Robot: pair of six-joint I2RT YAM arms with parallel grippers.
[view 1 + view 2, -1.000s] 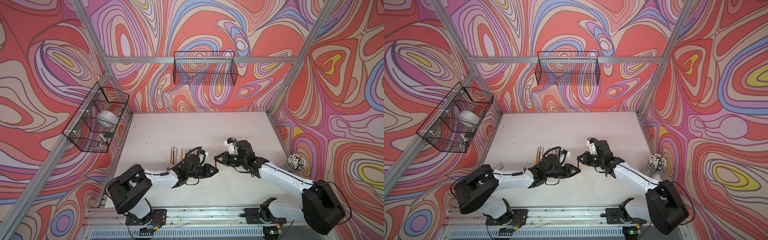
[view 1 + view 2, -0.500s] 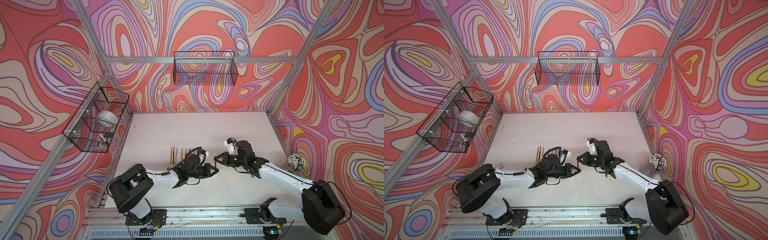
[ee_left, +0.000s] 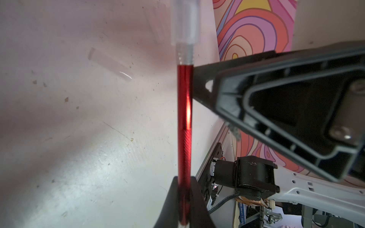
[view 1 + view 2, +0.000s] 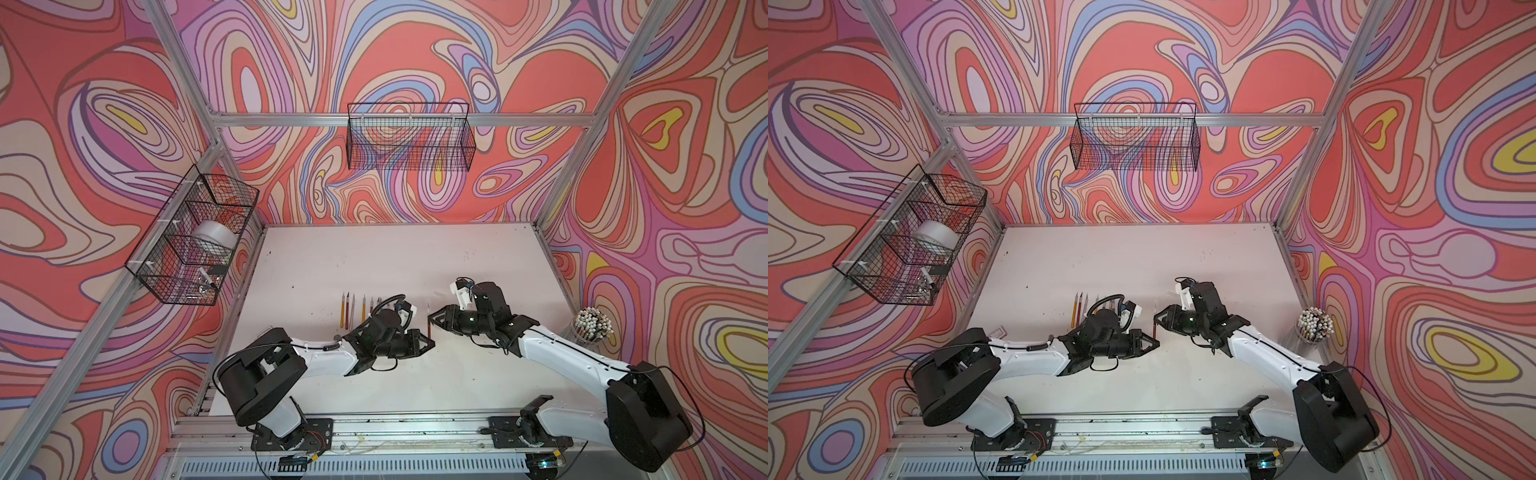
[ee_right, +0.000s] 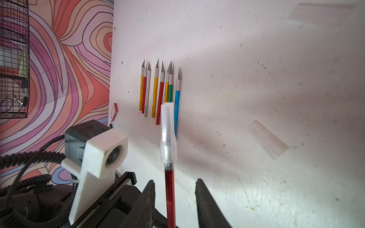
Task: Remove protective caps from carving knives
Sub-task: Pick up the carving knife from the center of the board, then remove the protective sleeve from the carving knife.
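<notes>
Left hand [image 4: 431,341] near 8 uncapped knives [image 5: 160,98]

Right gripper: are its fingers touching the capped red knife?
Apart. The right wrist view shows the red knife standing between the open jaws of the right gripper, with table visible on both sides of it.

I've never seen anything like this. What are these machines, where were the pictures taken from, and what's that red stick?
These are two robot arms bolted along the edge of a white table, each ending in a two-fingered gripper. Two pictures look down from overhead; the other two come from cameras on the arms' wrists. The left gripper is shut on a red carving knife, whose blade is covered by a clear protective cap. The right gripper is open, its fingers on either side of the handle. On the table lie a row of uncapped knives and loose caps.
</notes>
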